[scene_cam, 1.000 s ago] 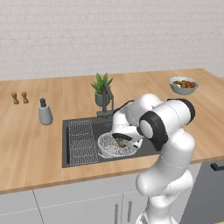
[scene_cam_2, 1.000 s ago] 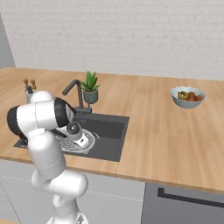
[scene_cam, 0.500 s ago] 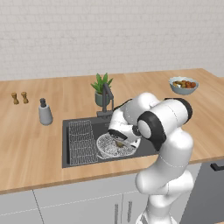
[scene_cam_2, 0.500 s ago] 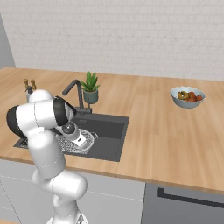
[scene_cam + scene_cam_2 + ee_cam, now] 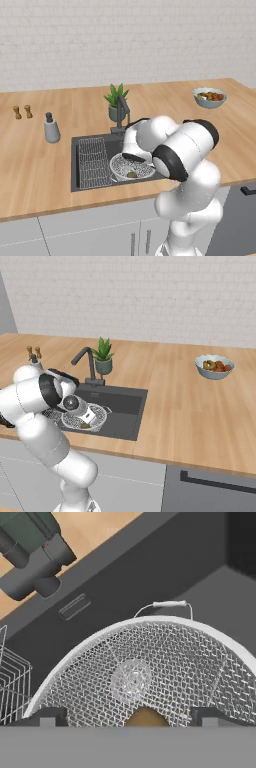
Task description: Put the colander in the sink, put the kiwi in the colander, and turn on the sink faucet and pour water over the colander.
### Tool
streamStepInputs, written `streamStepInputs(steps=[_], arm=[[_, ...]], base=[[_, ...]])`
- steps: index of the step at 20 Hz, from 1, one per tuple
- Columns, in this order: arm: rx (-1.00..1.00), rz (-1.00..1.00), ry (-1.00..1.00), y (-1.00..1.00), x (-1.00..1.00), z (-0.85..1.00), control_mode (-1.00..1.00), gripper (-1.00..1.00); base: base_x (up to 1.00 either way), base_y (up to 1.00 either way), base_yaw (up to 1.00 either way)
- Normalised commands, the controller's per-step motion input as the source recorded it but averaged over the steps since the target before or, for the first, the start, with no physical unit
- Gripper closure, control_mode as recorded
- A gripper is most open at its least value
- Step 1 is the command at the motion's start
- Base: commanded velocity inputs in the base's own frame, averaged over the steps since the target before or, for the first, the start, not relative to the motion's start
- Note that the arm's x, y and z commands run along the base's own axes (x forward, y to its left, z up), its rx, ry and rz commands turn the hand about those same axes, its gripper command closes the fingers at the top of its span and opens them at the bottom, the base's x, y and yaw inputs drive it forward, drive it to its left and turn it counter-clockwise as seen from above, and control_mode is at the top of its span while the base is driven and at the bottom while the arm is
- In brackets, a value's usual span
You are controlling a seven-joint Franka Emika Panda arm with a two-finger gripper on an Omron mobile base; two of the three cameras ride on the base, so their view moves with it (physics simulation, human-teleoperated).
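- Jaws (image 5: pixel 127 719) are standing wide apart, one dark tip at each side of the hand view's bottom edge, gripping nothing.
- Between those tips the kiwi (image 5: pixel 145 718) is lying free on the mesh floor of the colander (image 5: pixel 150 662); from the left base view it is showing as a small brown oval (image 5: pixel 132 174) inside the bowl.
- The colander (image 5: pixel 131 167) is sitting inside the sink (image 5: pixel 95 142), just beside the flat wire rack (image 5: pixel 93 161) on the basin's left half.
- The sink faucet (image 5: pixel 122 111) is standing at the basin's back edge, its spout (image 5: pixel 80 356) reaching out over the basin.
- A potted plant (image 5: pixel 115 101) is standing just behind the faucet on the bench (image 5: pixel 30 165).
- A grey soap dispenser (image 5: pixel 51 128) is sitting left of the sink, two brown shakers (image 5: pixel 23 111) further left.
- A fruit bowl (image 5: pixel 209 97) is resting well apart, far right on the bench.
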Motion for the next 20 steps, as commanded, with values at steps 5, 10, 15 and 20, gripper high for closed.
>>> streamStepInputs(steps=[5, 10, 15, 20], arm=[[0.26, 0.01, 0.00, -0.97, 0.00, 1.00, -1.00, -1.00], [0.40, 0.04, 0.01, -0.91, 0.05, 1.00, -1.00, -1.00], [0.45, 0.06, 0.04, -0.57, 0.23, 1.00, -1.00, -1.00], [0.34, 0.04, 0.10, -0.35, 0.41, 1.00, -1.00, -1.00]], base=[[0.00, 0.00, 0.00], [0.00, 0.00, 0.00], [0.00, 0.00, 0.00], [0.00, 0.00, 0.00]])
